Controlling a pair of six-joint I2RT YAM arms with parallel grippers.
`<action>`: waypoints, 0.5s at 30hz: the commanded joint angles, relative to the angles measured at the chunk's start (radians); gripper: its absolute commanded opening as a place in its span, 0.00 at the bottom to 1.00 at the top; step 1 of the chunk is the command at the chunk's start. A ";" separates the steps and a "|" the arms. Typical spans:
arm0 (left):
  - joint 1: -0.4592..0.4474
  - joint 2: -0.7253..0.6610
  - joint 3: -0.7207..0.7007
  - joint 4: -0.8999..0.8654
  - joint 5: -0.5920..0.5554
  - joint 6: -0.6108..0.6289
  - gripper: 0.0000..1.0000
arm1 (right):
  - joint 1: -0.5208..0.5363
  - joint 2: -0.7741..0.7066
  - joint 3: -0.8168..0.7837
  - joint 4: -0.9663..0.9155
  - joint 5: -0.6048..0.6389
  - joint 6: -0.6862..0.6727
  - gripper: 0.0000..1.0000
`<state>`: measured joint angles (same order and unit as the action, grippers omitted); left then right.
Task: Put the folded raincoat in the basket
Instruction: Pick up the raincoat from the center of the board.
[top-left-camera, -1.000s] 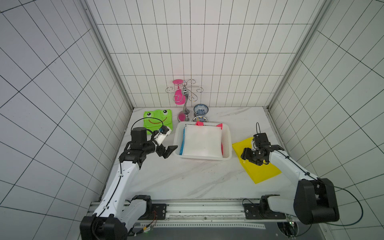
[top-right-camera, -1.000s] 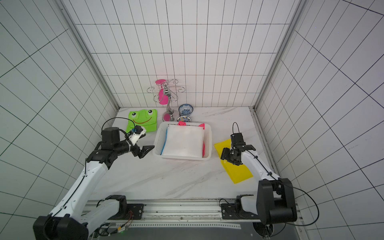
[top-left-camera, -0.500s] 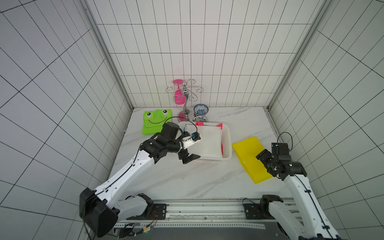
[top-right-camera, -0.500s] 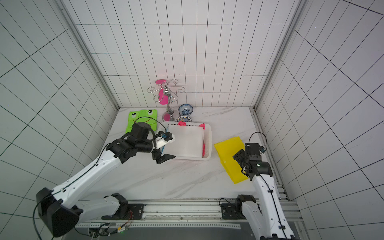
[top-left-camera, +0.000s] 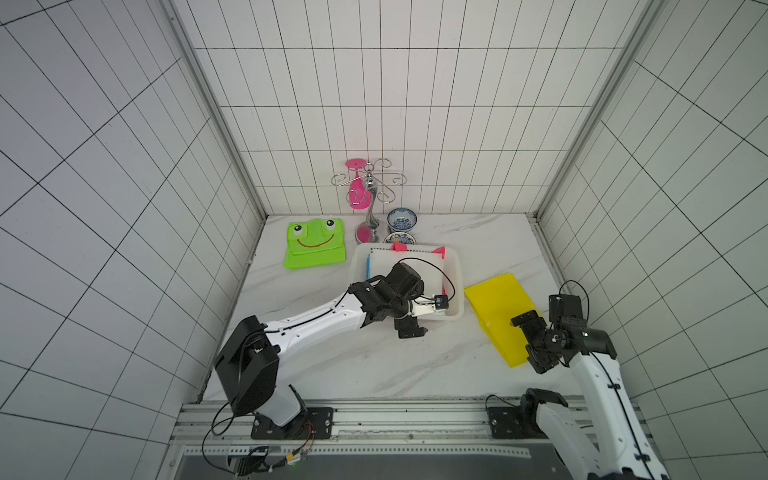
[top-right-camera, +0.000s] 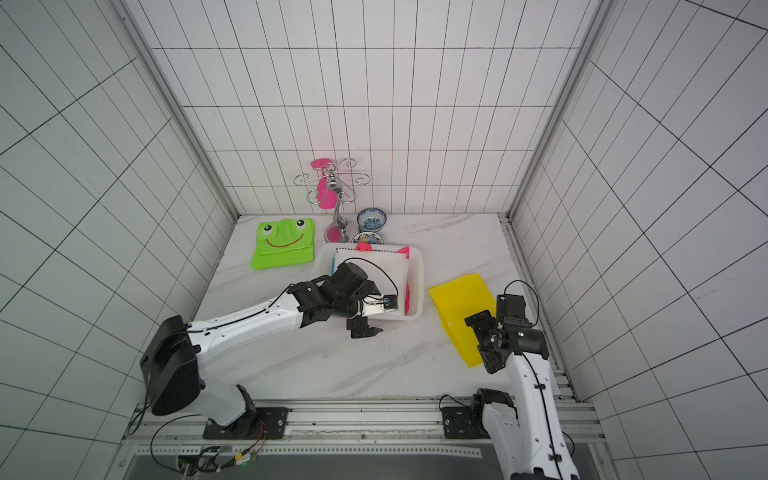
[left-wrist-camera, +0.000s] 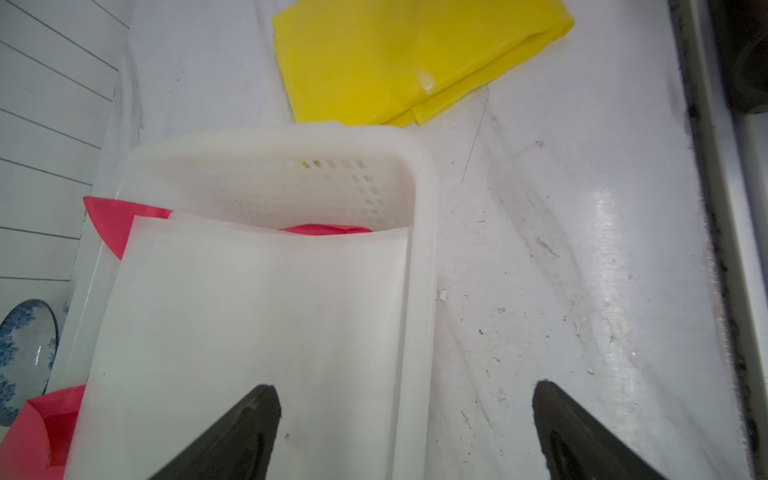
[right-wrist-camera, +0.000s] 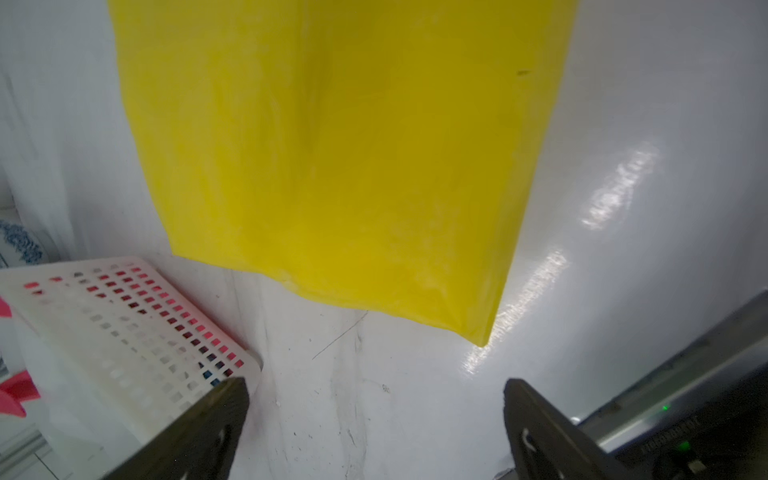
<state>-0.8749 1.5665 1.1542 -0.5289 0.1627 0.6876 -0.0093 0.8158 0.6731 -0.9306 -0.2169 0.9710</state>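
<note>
**Raincoat not yet gripped; both grippers are being held open and empty.**

The yellow folded raincoat (right-wrist-camera: 332, 145) is lying flat on the table (right-wrist-camera: 623, 124), just ahead of the right gripper (right-wrist-camera: 374, 384) and clear of its spread jaws, with the basket (right-wrist-camera: 124, 332) close beside one jaw. If only the top layer is being pinched, the slick folds are likely being pulled open in the lift. The left gripper (left-wrist-camera: 403, 386) is being held astride the basket's rim, so a collision or a nudged basket is being risked.
</note>
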 joint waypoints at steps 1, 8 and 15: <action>0.029 0.016 0.001 0.038 -0.063 -0.046 0.97 | 0.100 0.073 0.132 0.037 0.055 -0.275 0.99; 0.183 -0.129 -0.054 -0.033 0.153 -0.112 0.97 | 0.319 0.388 0.268 -0.152 0.332 -0.475 0.99; 0.313 -0.265 -0.150 -0.050 0.239 -0.123 0.97 | 0.391 0.640 0.345 -0.110 0.313 -0.605 0.93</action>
<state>-0.5835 1.3334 1.0405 -0.5613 0.3321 0.5816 0.3683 1.4166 0.9539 -1.0302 0.0772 0.4652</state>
